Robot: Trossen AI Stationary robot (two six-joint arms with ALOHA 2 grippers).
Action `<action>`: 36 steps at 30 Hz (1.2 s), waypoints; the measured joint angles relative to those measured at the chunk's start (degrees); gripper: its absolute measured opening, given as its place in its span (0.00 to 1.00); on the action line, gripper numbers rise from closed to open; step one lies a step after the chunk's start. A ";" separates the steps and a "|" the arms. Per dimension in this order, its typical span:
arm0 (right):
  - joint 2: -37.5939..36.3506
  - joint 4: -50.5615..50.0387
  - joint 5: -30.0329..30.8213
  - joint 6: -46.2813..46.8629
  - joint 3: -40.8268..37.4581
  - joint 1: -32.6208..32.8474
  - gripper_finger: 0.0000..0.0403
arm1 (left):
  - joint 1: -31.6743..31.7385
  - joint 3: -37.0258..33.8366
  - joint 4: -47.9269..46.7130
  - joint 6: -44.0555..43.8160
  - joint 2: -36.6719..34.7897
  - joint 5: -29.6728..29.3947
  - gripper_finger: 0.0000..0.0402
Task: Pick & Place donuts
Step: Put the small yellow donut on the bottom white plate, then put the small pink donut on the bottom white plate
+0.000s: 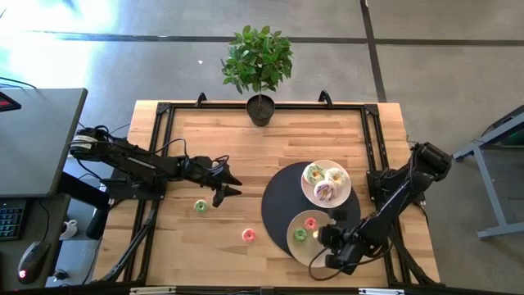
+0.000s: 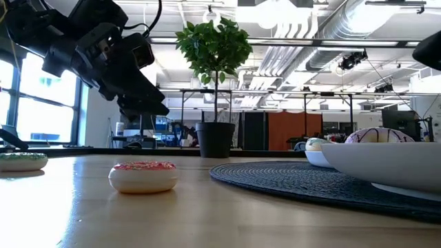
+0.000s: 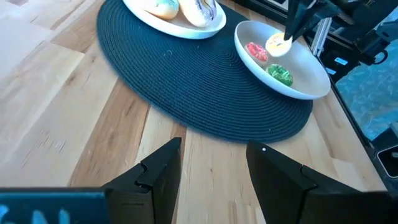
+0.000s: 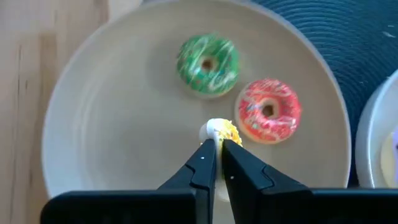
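The yellow donut (image 4: 219,130) is mostly hidden behind the right arm's jaws.

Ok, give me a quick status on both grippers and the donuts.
Right gripper pinching yellow donut over the near plate. Left gripper open, hovering above the bare table. Nothing in the way.

1. Left gripper (image 3: 214,171) over bare wooden table (image 3: 56,106), fingers (image 3: 158,174) spread apart, nothing between.
2. Dark woven mat (image 3: 186,81) ahead, bearing two plates.
3. Near plate (image 3: 308,78): red donut (image 3: 256,51), green donut (image 3: 280,74), yellow donut (image 3: 278,45) pinched by right gripper (image 3: 289,34).
4. Far plate (image 3: 186,28): pale frosted donuts (image 3: 199,9).
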 joint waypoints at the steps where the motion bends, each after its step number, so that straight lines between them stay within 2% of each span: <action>1: 0.00 0.03 0.86 1.13 0.00 -0.19 0.09 | 0.00 0.00 -0.03 0.03 0.00 0.00 0.45; 21: 0.00 -1.24 1.03 7.39 0.00 -3.00 0.44 | 0.00 0.00 -0.13 -0.14 0.00 0.38 0.45; 27: 0.00 -1.17 -1.30 4.37 0.00 -3.00 0.54 | 0.00 0.00 -0.13 -0.15 0.00 0.48 0.45; 33: -0.02 1.85 -8.73 1.71 0.00 -3.00 0.57 | 0.00 0.00 -0.17 -0.16 0.00 0.50 0.45; 36: -0.04 2.86 -9.79 1.71 0.00 -2.98 0.55 | 0.00 0.00 -0.17 -0.16 0.00 0.52 0.45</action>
